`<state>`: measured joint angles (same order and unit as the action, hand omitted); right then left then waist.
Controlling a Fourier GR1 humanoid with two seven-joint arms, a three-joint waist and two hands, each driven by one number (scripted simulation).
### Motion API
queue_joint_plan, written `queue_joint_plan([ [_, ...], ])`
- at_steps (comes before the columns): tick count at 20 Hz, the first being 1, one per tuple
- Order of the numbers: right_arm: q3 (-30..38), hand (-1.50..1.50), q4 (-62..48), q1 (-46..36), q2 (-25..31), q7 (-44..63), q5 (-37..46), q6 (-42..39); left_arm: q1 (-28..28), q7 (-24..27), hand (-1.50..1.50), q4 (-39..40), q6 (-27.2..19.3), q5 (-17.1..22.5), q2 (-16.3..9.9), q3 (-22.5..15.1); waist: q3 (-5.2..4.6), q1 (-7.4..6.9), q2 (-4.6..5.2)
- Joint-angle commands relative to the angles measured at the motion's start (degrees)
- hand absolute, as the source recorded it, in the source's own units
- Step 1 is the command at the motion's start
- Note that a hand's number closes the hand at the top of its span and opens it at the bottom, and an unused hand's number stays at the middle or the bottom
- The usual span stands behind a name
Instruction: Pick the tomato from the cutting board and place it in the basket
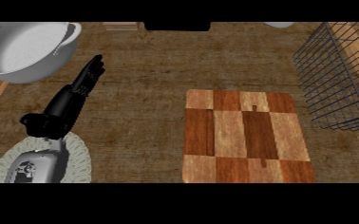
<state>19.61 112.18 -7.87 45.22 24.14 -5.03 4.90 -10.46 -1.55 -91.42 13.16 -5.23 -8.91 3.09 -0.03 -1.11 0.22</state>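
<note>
Left hand (pixel 70 102) up over the table (pixel 140 99), board (pixel 245 135) bare, basket (pixel 329 76) at the right edge.

At far left a grey bowl (pixel 32 50) sits in the top corner, and just below it the left hand is raised, fingers (pixel 91 71) straight and together, clamped on nothing. In the middle lies the wooden board with no tomato on it; I can't see the tomato anywhere. At far right stands the wire basket, contents hidden. No right hand in view.
</note>
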Motion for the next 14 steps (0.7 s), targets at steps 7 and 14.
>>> queue_joint_plan([
  [7,-1.6,1.5,-27.9,-10.5,-0.9,-13.5,4.9,-4.1,0.4,-1.9,0.0,-1.6,2.3,2.9,-1.9,2.7,0.05,0.42,-0.13],
  [14,-1.0,1.5,-44.0,-16.1,-2.0,-26.0,8.8,-4.8,1.2,0.1,0.0,-0.1,1.3,0.6,-0.7,1.5,0.05,0.7,-0.13],
])
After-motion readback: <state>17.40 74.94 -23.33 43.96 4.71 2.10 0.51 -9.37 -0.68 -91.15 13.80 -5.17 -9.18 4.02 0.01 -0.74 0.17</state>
